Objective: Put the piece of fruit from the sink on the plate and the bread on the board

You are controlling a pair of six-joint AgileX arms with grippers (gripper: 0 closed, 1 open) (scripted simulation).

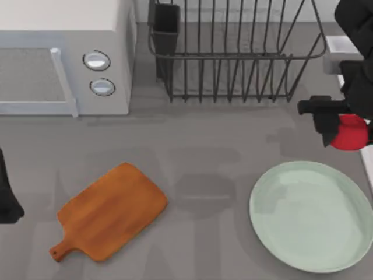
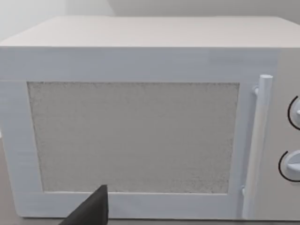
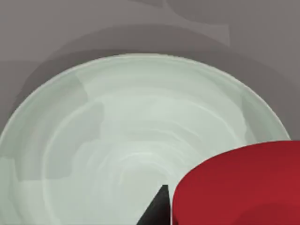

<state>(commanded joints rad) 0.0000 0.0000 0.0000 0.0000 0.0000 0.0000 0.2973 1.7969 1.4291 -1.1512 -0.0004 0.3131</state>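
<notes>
- My right gripper is up at the right edge of the table, fingers clenched on the small, round, glossy bright red fruit.
- The fruit hangs in my grasp just beyond the far right rim of the large round pale mint-green plate, clear of its surface.
- From my right wrist, the red fruit bulks close to the camera, with the bare plate spread out beneath it and one dark fingertip beside it.
- A strip of the pale grey-white sink shows at the right edge, right by my gripper.
- The orange-brown wooden cutting board with its short handle lies at the front left, nothing on it.
- My left arm sits parked at the left edge; whether those fingers are open or shut, I cannot tell.
- My left wrist faces the white microwave; behind the plate stands a black wire dish rack.
</notes>
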